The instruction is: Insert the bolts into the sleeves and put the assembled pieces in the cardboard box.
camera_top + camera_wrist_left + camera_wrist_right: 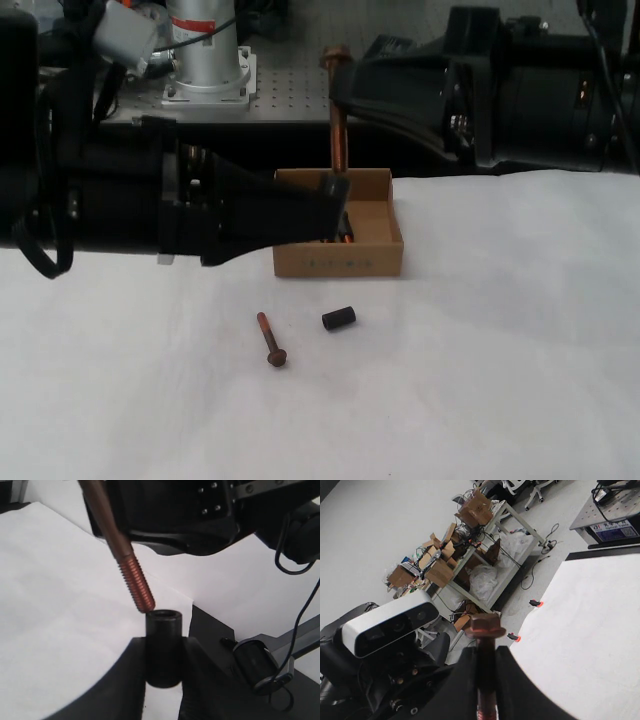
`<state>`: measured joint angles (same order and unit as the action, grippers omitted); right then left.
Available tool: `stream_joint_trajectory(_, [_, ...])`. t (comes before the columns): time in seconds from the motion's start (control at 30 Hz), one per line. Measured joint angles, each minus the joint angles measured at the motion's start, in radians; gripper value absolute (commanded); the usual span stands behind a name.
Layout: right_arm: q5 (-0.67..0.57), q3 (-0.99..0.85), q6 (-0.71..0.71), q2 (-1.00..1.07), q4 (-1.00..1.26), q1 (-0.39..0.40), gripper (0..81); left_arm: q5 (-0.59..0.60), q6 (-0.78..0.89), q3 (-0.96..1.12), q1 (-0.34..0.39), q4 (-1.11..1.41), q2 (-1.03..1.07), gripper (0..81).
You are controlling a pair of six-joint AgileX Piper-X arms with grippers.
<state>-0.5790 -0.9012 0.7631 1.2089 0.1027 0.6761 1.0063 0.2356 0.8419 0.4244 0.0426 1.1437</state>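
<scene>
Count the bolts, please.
2. One bolt is held in the right gripper, its tip at the sleeve in the left gripper; the other lies loose on the white cloth before the cardboard box. More may hide inside it.

The bolt (134, 582) is coppery metal with a faint sheen, the sleeve (163, 645) matt black, the box (340, 262) plain cardboard.

The left gripper (163, 666) has its fingers (129, 682) clamped on either side of a black sleeve (163, 647), which stands upright with its open end up. A copper bolt (131, 570) slants down, its threaded tip at the sleeve's rim. The white worktop (55, 605) spreads behind the sleeve, and another arm's black housing (170, 515) is above it.
</scene>
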Motion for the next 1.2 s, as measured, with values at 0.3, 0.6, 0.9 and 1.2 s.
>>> stream_joint_trajectory(0.3, [0.0,0.002,0.0,0.003,0.0,0.0,2.5,-0.016,0.022,-0.003,0.0,0.043,0.0,0.6])
stream_joint_trajectory(0.6, [-0.002,0.002,0.0,0.003,0.0,0.0,2.5,-0.022,0.022,-0.003,0.0,0.043,0.0,0.6])
stream_joint_trajectory(0.9, [-0.013,0.002,0.0,0.003,0.018,-0.013,2.5,-0.036,0.025,-0.003,0.0,-0.018,0.0,0.6])
stream_joint_trajectory(1.2, [-0.03,0.002,0.0,0.003,0.024,-0.013,2.5,-0.054,0.022,-0.003,0.0,-0.043,0.0,0.6])
